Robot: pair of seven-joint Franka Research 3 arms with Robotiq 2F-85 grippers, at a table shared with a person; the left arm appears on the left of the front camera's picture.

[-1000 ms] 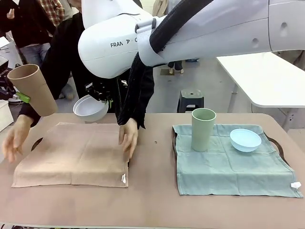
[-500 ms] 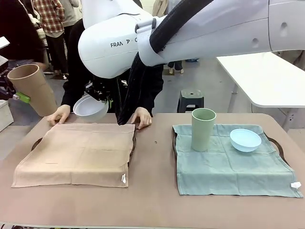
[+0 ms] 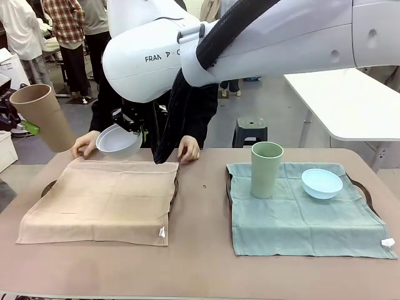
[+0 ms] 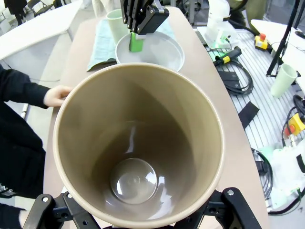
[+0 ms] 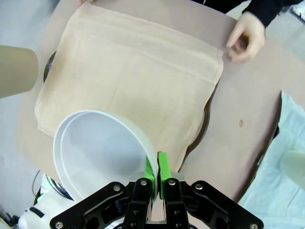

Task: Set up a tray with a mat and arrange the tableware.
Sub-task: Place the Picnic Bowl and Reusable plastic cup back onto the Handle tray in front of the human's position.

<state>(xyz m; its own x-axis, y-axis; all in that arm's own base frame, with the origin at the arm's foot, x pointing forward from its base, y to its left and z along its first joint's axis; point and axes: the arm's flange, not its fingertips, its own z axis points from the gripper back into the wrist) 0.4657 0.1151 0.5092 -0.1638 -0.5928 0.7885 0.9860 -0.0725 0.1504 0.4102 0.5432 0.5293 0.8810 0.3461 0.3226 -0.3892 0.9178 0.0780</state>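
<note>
the right gripper (image 5: 157,177) pinches the rim of the white bowl (image 5: 100,152), which hangs just past its fingertips, directly over the near corner of the tan mat (image 5: 138,81). farther left, the left gripper (image 3: 28,128) grasps the tan cup (image 3: 44,117), tilted and off the mat's edge. the person's hands (image 3: 188,149) rest on the far hem.

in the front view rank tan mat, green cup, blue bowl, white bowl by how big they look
1. tan mat
2. green cup
3. white bowl and blue bowl: look alike, so unranked
</note>
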